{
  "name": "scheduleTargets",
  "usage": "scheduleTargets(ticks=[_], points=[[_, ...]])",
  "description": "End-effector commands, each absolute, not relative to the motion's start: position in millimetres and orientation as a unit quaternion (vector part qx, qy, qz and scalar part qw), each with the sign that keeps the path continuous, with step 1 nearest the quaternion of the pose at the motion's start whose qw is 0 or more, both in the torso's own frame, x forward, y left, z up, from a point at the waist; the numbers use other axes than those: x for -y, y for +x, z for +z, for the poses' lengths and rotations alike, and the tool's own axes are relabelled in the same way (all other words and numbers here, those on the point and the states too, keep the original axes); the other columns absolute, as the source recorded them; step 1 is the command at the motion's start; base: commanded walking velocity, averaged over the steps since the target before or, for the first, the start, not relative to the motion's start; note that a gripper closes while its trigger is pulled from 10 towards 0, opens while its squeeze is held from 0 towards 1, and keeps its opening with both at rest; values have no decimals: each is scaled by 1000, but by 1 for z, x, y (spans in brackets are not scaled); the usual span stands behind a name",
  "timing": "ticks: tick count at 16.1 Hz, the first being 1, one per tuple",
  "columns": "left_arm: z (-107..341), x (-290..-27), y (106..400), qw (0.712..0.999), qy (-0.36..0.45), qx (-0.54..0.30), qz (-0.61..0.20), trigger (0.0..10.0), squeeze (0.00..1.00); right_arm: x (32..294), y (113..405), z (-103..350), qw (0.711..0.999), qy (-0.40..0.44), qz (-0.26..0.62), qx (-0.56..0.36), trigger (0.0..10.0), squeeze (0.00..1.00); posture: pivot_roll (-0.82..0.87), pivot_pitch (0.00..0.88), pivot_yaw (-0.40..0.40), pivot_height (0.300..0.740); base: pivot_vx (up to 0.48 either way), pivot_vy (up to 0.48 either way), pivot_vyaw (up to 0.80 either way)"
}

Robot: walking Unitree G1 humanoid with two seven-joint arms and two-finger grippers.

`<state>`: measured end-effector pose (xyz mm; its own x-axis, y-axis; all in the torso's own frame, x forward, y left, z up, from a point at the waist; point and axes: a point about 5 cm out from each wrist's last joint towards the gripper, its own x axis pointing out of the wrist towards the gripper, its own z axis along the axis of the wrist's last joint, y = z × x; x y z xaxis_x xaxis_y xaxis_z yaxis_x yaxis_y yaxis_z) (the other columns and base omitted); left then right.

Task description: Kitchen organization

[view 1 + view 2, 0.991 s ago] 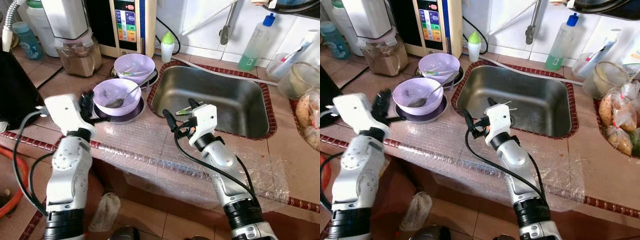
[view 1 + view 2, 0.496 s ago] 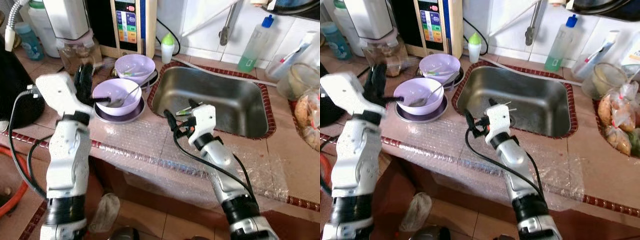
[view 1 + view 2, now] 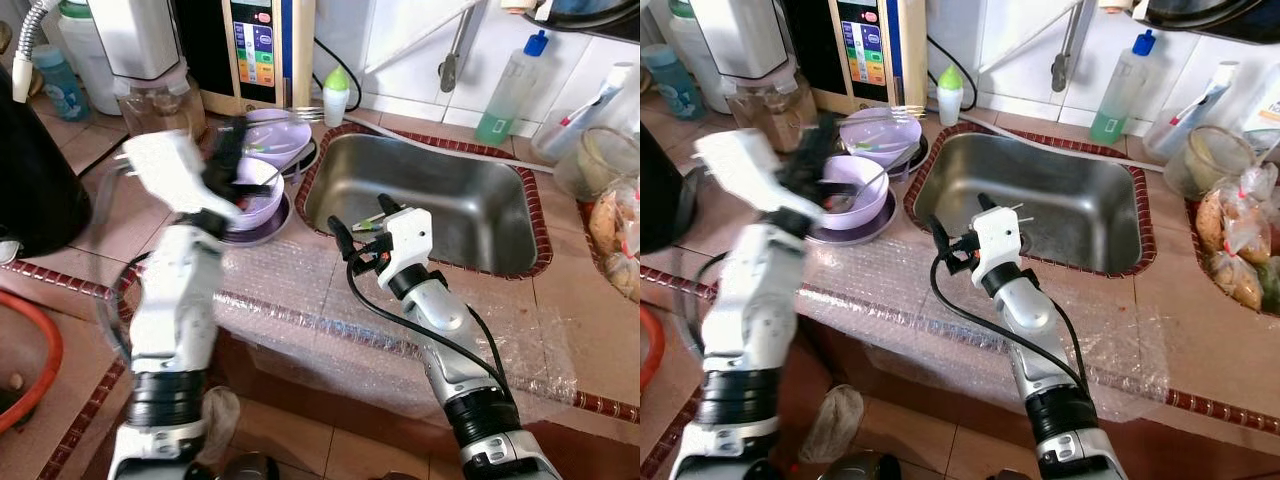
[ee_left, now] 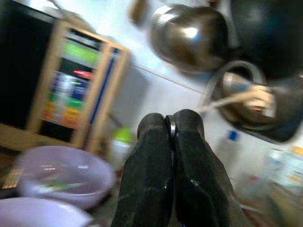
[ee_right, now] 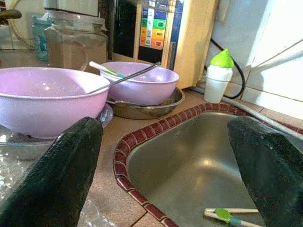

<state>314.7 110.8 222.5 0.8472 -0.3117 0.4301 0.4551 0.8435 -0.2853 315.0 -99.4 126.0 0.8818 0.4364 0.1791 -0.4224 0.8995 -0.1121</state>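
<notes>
Left eye view: the left hand (image 3: 232,140) is raised over the near lilac bowl (image 3: 255,190), motion-blurred, at the desk's left part beside the sink's left rim. In the left wrist view its two black fingers (image 4: 151,156) are pressed together with a thin shiny metal edge visible between their tips (the frame is blurred).

The near lilac bowl sits on a metal plate (image 3: 865,228) and holds a metal spoon (image 3: 852,197). Just behind it, the far lilac bowl (image 3: 880,132) rests in a second metal dish (image 5: 147,108) and holds a white-and-green utensil (image 5: 106,69).

The right hand (image 3: 990,208) hovers at the near left rim of the stainless sink (image 3: 440,205), above the bubble wrap (image 3: 300,290) that covers the desk's front edge. In the right wrist view its fingers (image 5: 66,165) are spread wide, holding nothing. A pair of green-and-white chopsticks (image 5: 227,216) lies on the sink floor.

Along the desk's back edge stand a water purifier (image 3: 260,50), a blender jar (image 3: 150,100), a small white bottle with green cap (image 3: 336,93) and a detergent bottle (image 3: 512,90). A glass jar (image 3: 1205,155) and bagged produce (image 3: 1240,250) occupy the desk's right end.
</notes>
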Motion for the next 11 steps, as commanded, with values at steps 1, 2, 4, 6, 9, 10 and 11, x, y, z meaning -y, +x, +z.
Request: scheduleTargets(ticks=[1,2,4,6,9,10,11], points=[[226,-99,316,935,-193,181,-237,0,0,105,316,126,972,-40,209,102,10000,0,7,0,26,740,0,0,0],[223,-90,317,933,-190,162,-259,0,0,107,317,128,971,-53,204,109,10000,0,1,0,27,740,0,0,0],[209,-71,317,932,-173,107,-302,0,0,111,320,136,966,-112,190,135,10000,0,-5,0,28,740,0,0,0],[199,-65,317,935,-146,78,-313,0,0,114,320,139,946,-223,172,163,10000,0,-9,0,29,740,0,0,0],[186,-55,314,930,-143,37,-337,0,0,111,320,137,936,-253,175,173,10000,0,-9,0,28,740,0,0,0],[184,-52,312,926,-134,27,-351,0,0,110,321,137,931,-265,175,177,10000,0,-8,0,27,740,0,0,0],[183,-52,311,925,-130,23,-355,0,0,108,322,137,928,-274,177,181,10000,0,-7,0,27,740,0,0,0]])
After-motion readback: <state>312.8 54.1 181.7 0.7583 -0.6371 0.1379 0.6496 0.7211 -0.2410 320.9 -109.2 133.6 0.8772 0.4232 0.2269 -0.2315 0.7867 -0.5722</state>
